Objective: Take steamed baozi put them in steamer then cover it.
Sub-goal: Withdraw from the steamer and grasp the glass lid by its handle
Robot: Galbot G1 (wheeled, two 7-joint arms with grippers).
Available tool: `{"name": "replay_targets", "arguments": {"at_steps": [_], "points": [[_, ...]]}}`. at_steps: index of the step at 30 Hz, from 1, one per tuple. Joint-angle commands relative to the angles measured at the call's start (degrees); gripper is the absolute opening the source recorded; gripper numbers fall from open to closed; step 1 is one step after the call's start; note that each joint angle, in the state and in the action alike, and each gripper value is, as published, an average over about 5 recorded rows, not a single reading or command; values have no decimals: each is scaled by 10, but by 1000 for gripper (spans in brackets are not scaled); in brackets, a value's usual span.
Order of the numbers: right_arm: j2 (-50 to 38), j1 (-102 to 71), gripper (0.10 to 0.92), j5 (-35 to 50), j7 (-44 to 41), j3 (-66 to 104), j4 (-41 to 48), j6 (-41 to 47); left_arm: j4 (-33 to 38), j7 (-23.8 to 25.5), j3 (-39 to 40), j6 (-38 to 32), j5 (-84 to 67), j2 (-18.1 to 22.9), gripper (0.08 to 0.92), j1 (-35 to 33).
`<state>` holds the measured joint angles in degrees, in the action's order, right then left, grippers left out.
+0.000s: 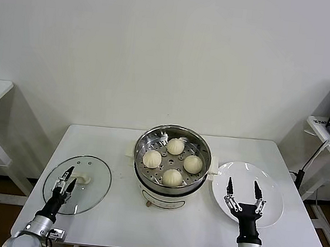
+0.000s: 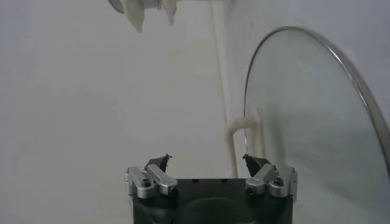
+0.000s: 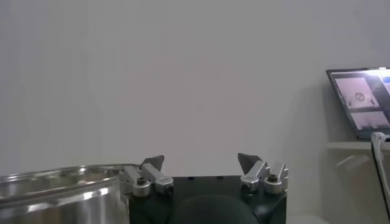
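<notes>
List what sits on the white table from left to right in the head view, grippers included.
Left gripper, jaws open, over the glass lid → steamer holding four baozi → white plate with the right gripper, jaws open, above it.

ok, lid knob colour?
Cream-white knob on the clear glass lid with its metal rim, left of the steamer. Shows best in the head view.

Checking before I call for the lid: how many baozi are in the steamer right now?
4, all on the perforated tray inside the steamer: one at the back, one on the left, one on the right, one at the front. None on the plate; none appear hidden.
</notes>
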<state>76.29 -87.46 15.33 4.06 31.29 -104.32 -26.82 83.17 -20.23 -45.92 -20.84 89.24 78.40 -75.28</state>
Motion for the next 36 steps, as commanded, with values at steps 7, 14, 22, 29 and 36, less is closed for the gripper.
{"name": "replay_targets", "arguments": {"at_steps": [7,14,22,29,36], "points": [[1,-1,823,-4,0,8,6,-6,-45,13,22,14,8,1,823,60],[2,-4,823,-8,-1,9,9,-10,-62,10,23,25,8,1,823,74],[2,-6,823,-10,-2,10,10,-13,-91,11,18,32,8,-2,723,85],[4,-6,823,-12,-3,11,13,-19,-100,10,20,25,9,1,515,83],[5,-3,823,-14,-2,10,18,-20,-91,6,18,19,11,1,316,82]]}}
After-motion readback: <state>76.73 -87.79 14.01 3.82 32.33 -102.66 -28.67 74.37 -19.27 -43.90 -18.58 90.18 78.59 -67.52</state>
